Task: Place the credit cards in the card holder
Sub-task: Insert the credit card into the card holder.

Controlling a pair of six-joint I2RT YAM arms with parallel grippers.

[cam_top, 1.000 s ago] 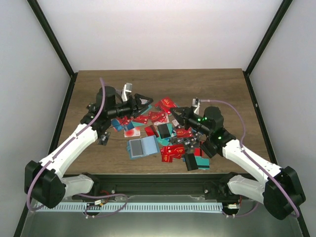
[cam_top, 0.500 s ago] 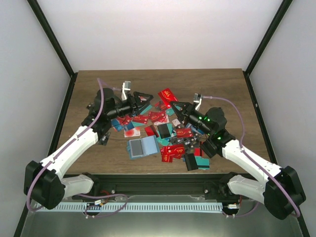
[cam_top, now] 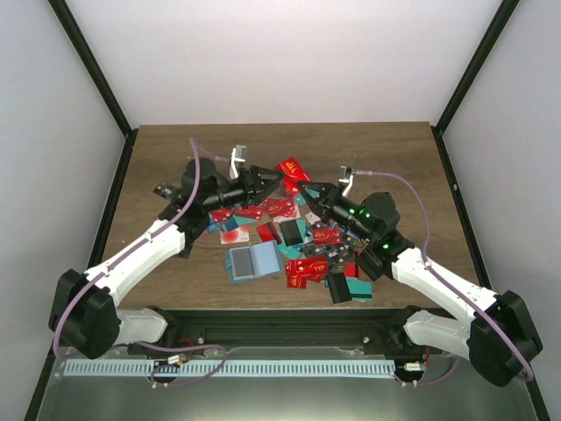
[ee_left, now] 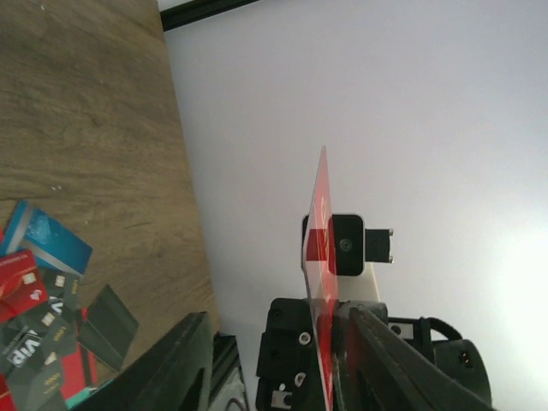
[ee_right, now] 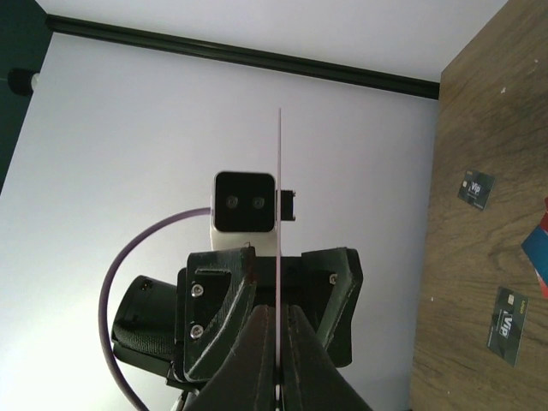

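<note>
Robot lab test cell is indicated: wood worktop (cam_top: 158,158) is boxed in by plain white panels (cam_top: 280,61) and black frame struts (cam_top: 92,74); left arm (cam_top: 131,259) and right arm (cam_top: 438,285) are bolted at its near edge, purple cables (cam_top: 188,171) exposed.

Dark wooden table (cam_top: 175,158), white walls (cam_top: 280,53), black frame posts (cam_top: 95,70).

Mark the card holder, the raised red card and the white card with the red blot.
card holder (cam_top: 263,259), top view, its teal right flap.
raised red card (cam_top: 294,168), top view, centre of its face.
white card with red blot (cam_top: 232,235), top view, on the blot.
</note>
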